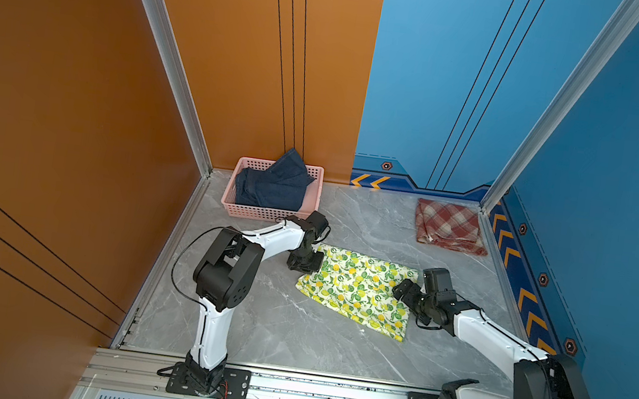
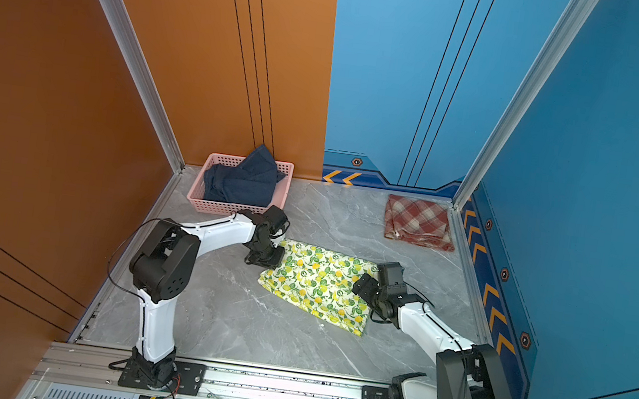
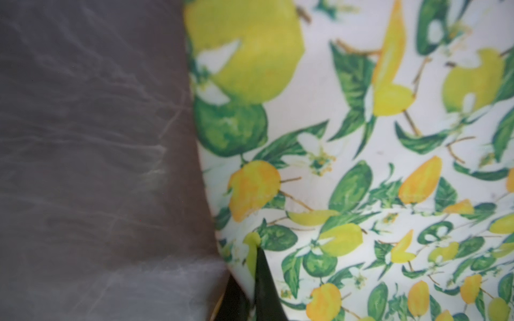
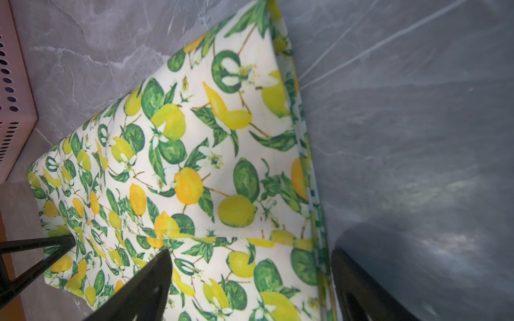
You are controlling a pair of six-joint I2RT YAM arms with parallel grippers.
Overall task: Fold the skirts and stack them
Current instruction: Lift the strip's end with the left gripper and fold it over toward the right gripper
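where the lemon-print skirt (image 1: 355, 293) lies mid-tabletop (image 1: 251, 325), left jaws pinch its left edge, right jaws spread astride its right edge; beyond, the plaid skirt (image 1: 448, 226) lies right, the denim skirt (image 1: 273, 190) in the basket (image 1: 265, 213).

No legible text anywhere; only orange chevrons (image 1: 370, 181) on blue wall trim (image 1: 400, 177).

pink perforated basket (image 1: 265, 213) at back-left of grey marble table (image 1: 271, 328), by orange wall (image 1: 224, 49); blue wall (image 1: 430, 76) on right half, orange chevron strip (image 1: 370, 181) along its base; aluminium rail (image 1: 326, 390) along table's front edge
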